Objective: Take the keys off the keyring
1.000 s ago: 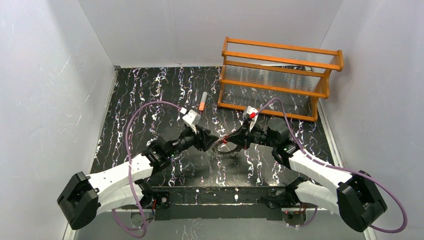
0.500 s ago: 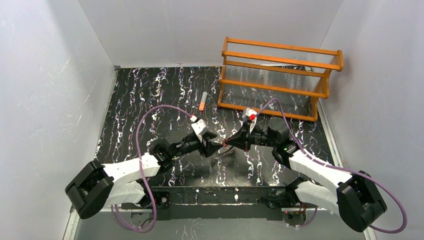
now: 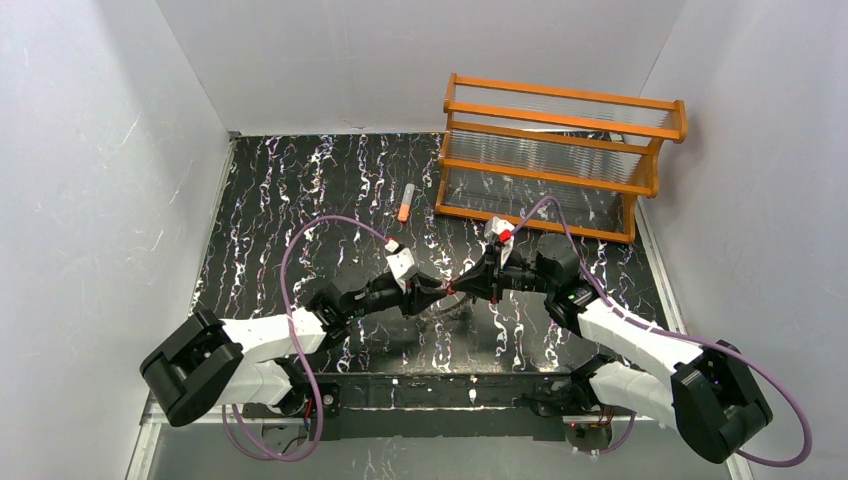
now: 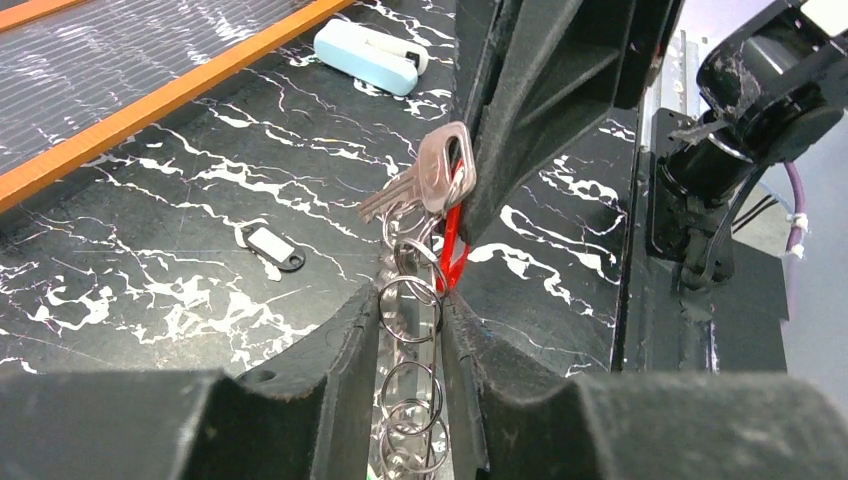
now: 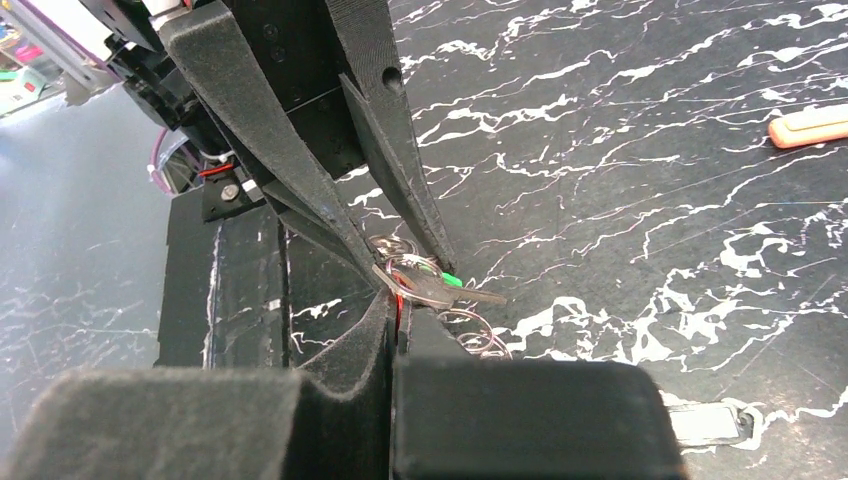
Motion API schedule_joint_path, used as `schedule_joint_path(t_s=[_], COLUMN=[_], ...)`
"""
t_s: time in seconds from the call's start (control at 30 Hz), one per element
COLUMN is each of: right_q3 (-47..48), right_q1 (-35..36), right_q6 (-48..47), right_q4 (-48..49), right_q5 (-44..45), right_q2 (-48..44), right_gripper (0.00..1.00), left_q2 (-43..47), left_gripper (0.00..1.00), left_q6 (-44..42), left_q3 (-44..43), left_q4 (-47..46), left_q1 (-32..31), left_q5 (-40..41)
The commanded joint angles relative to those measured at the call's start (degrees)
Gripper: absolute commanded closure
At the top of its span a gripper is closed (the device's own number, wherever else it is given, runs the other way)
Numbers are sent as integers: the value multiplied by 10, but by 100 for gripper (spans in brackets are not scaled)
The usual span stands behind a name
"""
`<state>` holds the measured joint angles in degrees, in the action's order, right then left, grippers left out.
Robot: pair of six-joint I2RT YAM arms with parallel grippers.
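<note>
**Keys and ring held taut between both claws, above the near middle of the table.**
The left gripper [image 4: 412, 296] pinches the keyring [image 4: 405, 390] from both sides. Just beyond, the right gripper [image 4: 466, 228] is clamped on the keys [image 4: 440, 175]. The next move is likely a careful twist to work a key free. Only the left wrist view shows a dark-and-white tag [image 4: 272, 247] lying loose farther out.

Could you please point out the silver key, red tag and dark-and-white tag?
silver key [image 4: 440, 170]: left wrist view, its head.
red tag [image 4: 453, 245]: left wrist view, mid-strip.
dark-and-white tag [image 4: 270, 245]: left wrist view, white centre.
</note>
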<state>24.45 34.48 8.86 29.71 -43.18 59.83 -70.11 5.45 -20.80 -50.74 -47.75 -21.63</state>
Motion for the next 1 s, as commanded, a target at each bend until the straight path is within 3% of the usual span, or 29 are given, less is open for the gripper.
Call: schedule_joint_path(t_s=[0.0,0.1,0.2,0.63,0.77,0.9,0.97], right_q3=[6,9,16,25,28,26,21], right_q1=[-7,-13,-13,-13,-13,-13,-13], right_q6=[7,6,4,10,11,7,4], right_q4=[29,20,15,20,16,3,-10], right_q5=[-54,-53,-62,-120,-138,-134,-111], right_q2=[0,0,8,23,27,18,1], right_gripper=[99,99,99,99,99,99,99], left_q2=[0,9,7,-34,-51,-54,-36], left_gripper=[75,63,56,53,61,89,98], left_q6=[-39,-52,-75,-86,-92,-123,-158], left_q3=[32,49,52,20,3,-5,4], left_q4=[-24,-35,-41,-66,-77,-82,-82], left_q1=[5,5,3,2,2,2,2], left_q5=[1,0,-13,-43,-42,-24,0])
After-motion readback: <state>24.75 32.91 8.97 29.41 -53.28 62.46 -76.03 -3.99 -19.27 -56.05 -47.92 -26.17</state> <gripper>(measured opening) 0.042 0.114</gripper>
